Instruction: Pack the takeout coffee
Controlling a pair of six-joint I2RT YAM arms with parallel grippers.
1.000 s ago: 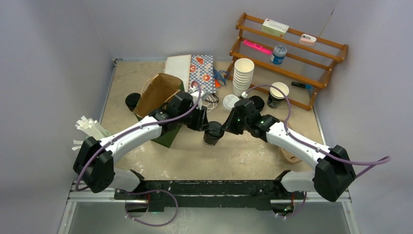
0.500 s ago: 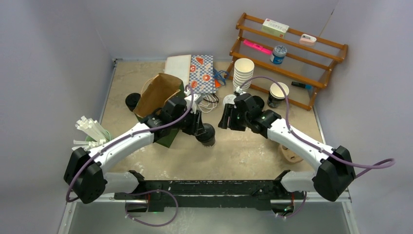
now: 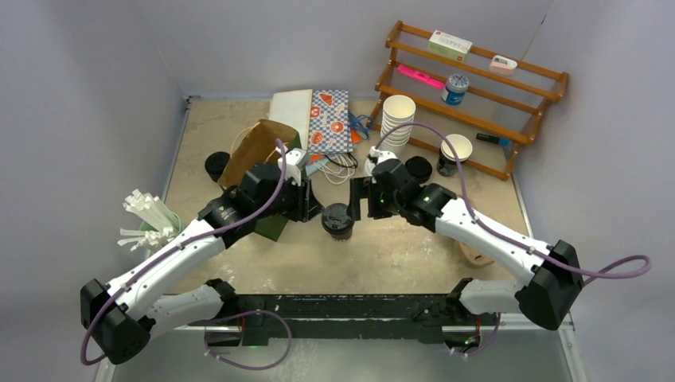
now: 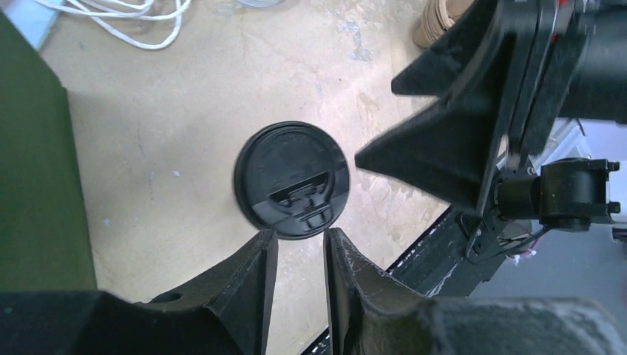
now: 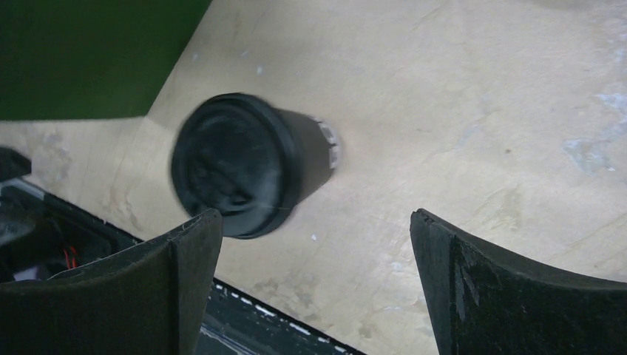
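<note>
Coffee cup (image 3: 337, 220) stands upright mid-table with a black lid on, touching neither gripper. In the top view, at its 9 o'clock and well apart, a holder of straws (image 3: 147, 215) sits by the table's left edge. The green-sided bag (image 3: 256, 151) lies at 10 o'clock, its near corner close behind the left arm. The left gripper (image 4: 298, 235) sits just beside the cup at 10 o'clock, its fingers only a narrow slit apart and holding nothing, the lid just past their tips. Bare tabletop (image 3: 398, 255) runs from the cup toward 6 o'clock as far as the black rail (image 3: 342, 306). The right gripper (image 5: 316, 216), at 1 o'clock, is spread wide and empty. A rack (image 3: 477, 87) stands at 2 o'clock, well apart.
</note>
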